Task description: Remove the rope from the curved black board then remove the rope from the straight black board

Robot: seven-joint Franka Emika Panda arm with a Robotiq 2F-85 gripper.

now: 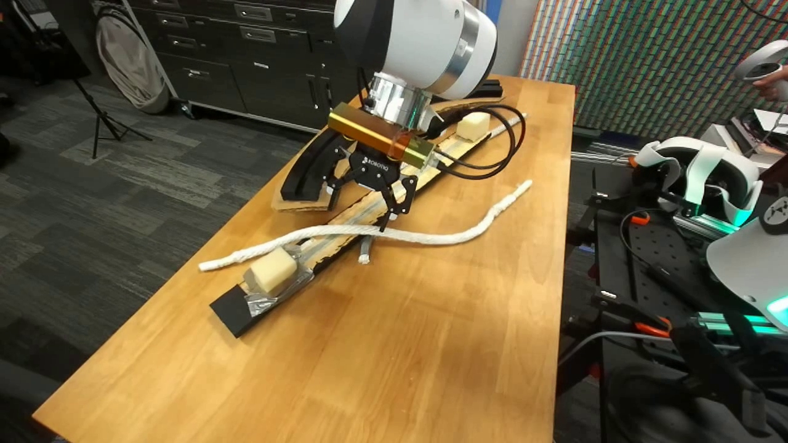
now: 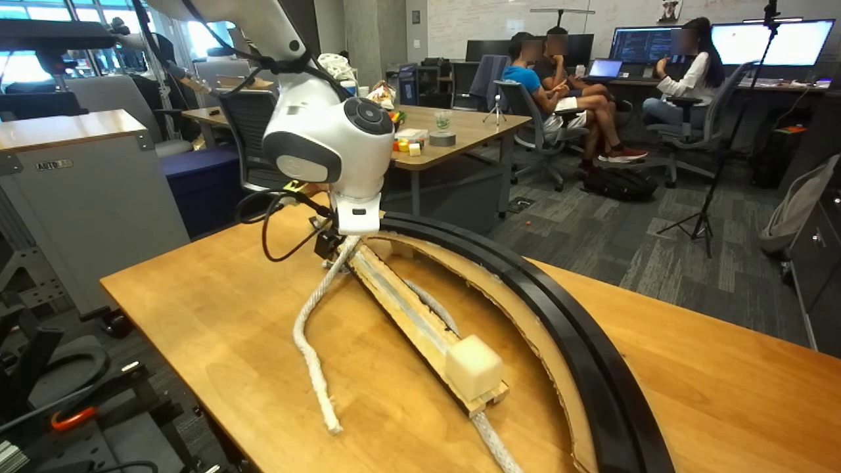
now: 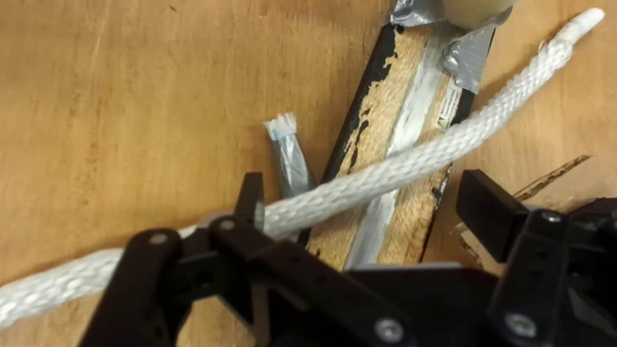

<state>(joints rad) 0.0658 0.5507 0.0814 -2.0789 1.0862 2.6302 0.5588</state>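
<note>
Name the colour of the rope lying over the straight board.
The rope is white; the wrist view shows it best.

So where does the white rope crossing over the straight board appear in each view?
In an exterior view: the rope, across the middle.
In an exterior view: the rope, left of centre.
In the wrist view: the rope, lower left to upper right.
Landmark in all three: the straight board.

Both exterior views are looking down across the tabletop (image 1: 431, 344) from opposite ends, sharing the arm (image 2: 328, 141) and straight black board (image 2: 407, 302); the wrist view, nearest, is peering down past the claw (image 3: 366, 205).
</note>
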